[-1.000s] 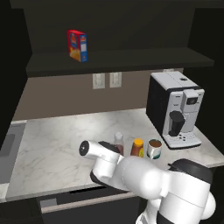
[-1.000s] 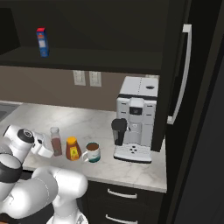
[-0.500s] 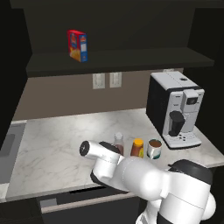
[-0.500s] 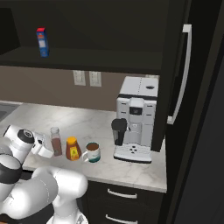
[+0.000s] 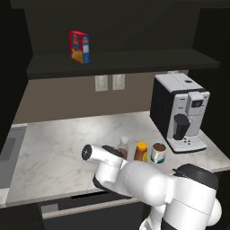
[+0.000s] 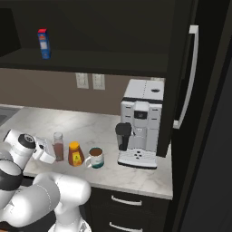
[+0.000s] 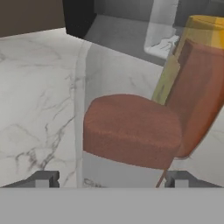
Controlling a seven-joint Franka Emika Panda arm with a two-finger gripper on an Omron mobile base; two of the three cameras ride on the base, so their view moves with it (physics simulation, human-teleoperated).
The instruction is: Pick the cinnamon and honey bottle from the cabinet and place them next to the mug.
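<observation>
Standing near the tabletop's (image 6: 149,179) front edge, the cinnamon (image 6: 58,146) sits beside the honey bottle (image 6: 75,154) and mug (image 6: 95,157). The fingers (image 7: 43,178) are spread open around it; withdraw straight back, without tipping it.

My two base cameras sit behind my arm, left and right, looking forward and down at the same counter (image 5: 58,148) and coffee machine (image 6: 140,129). My hand camera sits very close to the cinnamon (image 7: 131,131).
</observation>
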